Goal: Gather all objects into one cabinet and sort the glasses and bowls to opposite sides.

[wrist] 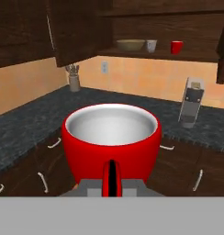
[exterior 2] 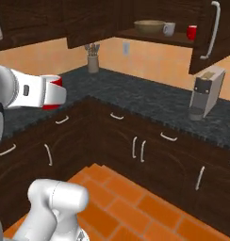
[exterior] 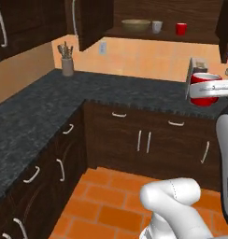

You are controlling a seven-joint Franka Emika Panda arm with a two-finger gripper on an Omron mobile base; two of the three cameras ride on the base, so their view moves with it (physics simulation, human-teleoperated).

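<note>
Transport step. The wide red vessel (wrist: pixel 111 140), white inside, is seen gripped by its handle in the clenched claw (exterior: pixel 224 88) and carried in the air, well apart from the dark surface (exterior: pixel 36 112). In the open wall cabinet (wrist: pixel 146 54) the tan bowl (wrist: pixel 130 44), the grey cup (wrist: pixel 151 45) and a red cup (wrist: pixel 176 47) are seen standing in a row. The next move is judged to call for a lift to shelf height and placement beside the cups, away from the tan bowl
</note>
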